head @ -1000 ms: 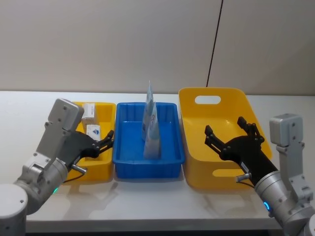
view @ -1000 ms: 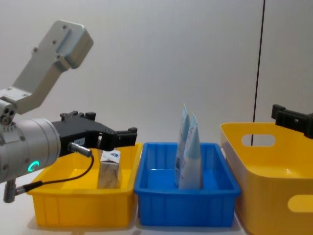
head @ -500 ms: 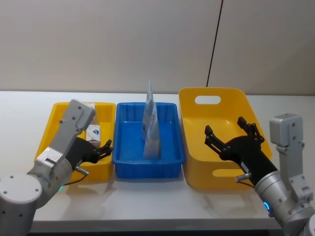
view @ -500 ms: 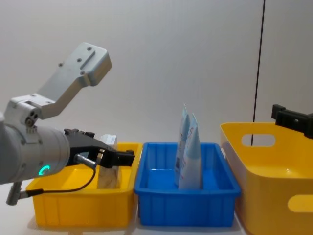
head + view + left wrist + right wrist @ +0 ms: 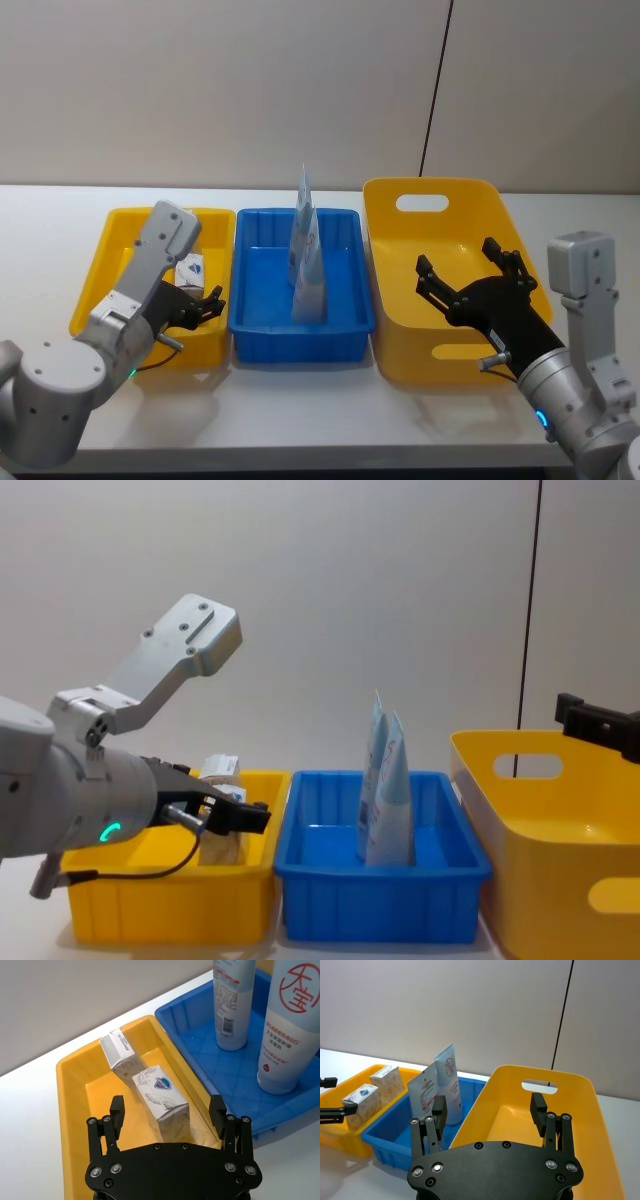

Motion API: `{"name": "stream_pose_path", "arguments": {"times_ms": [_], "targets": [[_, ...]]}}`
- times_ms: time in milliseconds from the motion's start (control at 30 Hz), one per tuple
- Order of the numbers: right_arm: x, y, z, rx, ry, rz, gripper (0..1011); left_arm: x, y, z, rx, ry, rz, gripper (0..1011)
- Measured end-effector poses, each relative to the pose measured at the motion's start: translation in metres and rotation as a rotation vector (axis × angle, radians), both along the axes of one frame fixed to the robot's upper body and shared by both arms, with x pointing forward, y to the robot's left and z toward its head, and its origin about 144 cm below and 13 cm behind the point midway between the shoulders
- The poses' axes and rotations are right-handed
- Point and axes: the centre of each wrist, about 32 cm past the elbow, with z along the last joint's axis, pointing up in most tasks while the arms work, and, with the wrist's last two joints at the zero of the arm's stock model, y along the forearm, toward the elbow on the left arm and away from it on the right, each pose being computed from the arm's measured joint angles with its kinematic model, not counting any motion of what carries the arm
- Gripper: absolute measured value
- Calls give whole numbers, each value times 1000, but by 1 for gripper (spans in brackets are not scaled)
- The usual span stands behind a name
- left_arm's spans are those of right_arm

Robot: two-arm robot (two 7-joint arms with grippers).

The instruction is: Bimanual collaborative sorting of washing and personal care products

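Two white packs with grey leaf print stand in the small yellow bin (image 5: 95, 285) on the left; the nearer pack (image 5: 160, 1100) sits in front of the farther pack (image 5: 120, 1055). My left gripper (image 5: 167, 1110) is open and hovers over the front part of that bin (image 5: 200, 305), its fingers either side of the nearer pack (image 5: 222, 830) without holding it. Two pale-blue tapered pouches (image 5: 307, 255) stand upright in the blue bin (image 5: 300, 325). My right gripper (image 5: 470, 272) is open and empty above the large yellow bin (image 5: 470, 185).
The three bins stand side by side on a white table (image 5: 300, 410), close to its back edge. A plain wall with a black cable (image 5: 435, 90) rises behind them. Bare table lies left of the small yellow bin.
My left arm has swung inward and lowered, bringing the open gripper down over the front of the small yellow bin. The right arm has not moved.
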Motion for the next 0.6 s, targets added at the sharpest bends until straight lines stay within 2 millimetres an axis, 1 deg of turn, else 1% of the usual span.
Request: {"name": "stream_pose_path", "arguments": {"times_ms": [600], "targets": [[0,0,0,0,0,0,1000,17,-4,-6,17,33,13,1003]]}}
